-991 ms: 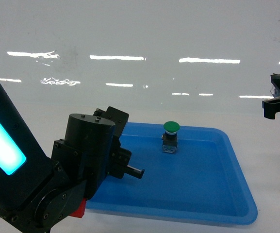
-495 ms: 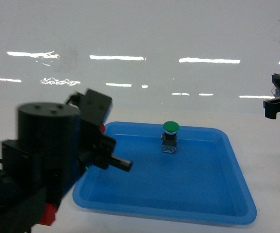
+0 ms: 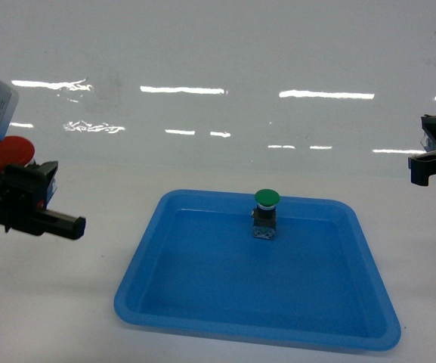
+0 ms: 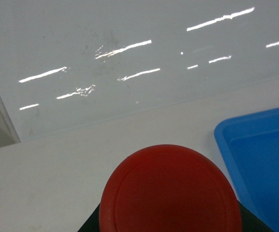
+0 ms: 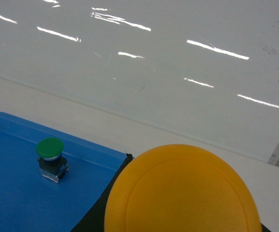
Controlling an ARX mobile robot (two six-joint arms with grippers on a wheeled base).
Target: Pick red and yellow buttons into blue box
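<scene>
A: What does the left gripper (image 3: 32, 198) hold, at the left edge of the head view?

B: It is clamped on the red dome-capped push-button (image 3: 8, 152); its wrist view is filled low down by that cap. The right gripper (image 3: 434, 165), at the right edge, shows only black fingers there, but its wrist view shows the yellow dome-capped push-button (image 5: 183, 191) seemingly gripped.

A: And the tray?

B: The shallow blue plastic tray (image 3: 369, 327) at lower centre keeps 1 green-capped button (image 3: 266, 214).

A: Which step?

B: Carrying, I judge. The deep blue box is out of sight; next, find it and release both inside.
</scene>
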